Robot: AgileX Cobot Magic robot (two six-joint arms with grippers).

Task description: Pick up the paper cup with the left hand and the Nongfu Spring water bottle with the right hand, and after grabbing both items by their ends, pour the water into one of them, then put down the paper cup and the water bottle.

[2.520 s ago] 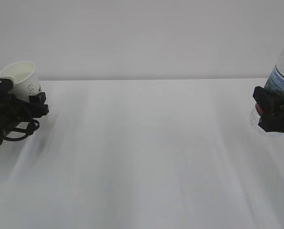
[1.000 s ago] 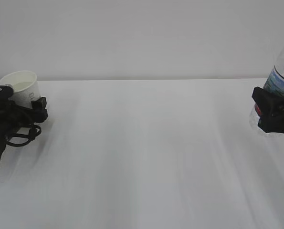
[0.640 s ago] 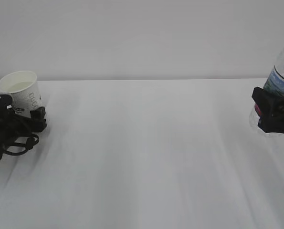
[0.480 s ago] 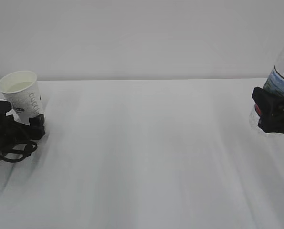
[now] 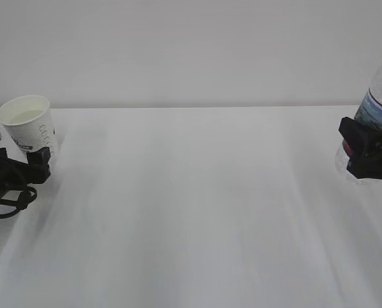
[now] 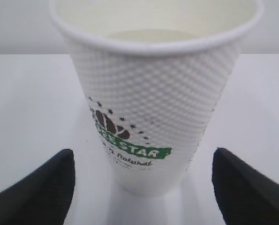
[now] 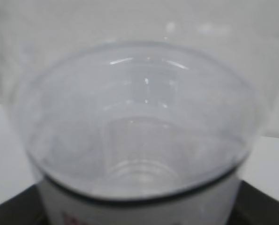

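Now the paper cup (image 5: pixel 28 124) stands upright on the white bench (image 5: pixel 197 205) at far left, water (image 6: pixel 151 34) visible inside. Around its base the left gripper (image 6: pixel 144 190) has its jaws spread wide, clear of the cup wall. At far right, the right gripper (image 5: pixel 368 154) is clamped on the water bottle (image 5: pixel 380 102), near its lower body.

The exterior camera looked along the table (image 5: pixel 197 205) from high in front, while the left wrist camera sat close before the paper cup (image 6: pixel 148 108) and the right pressed against the bottle (image 7: pixel 134 136), both shared with it.
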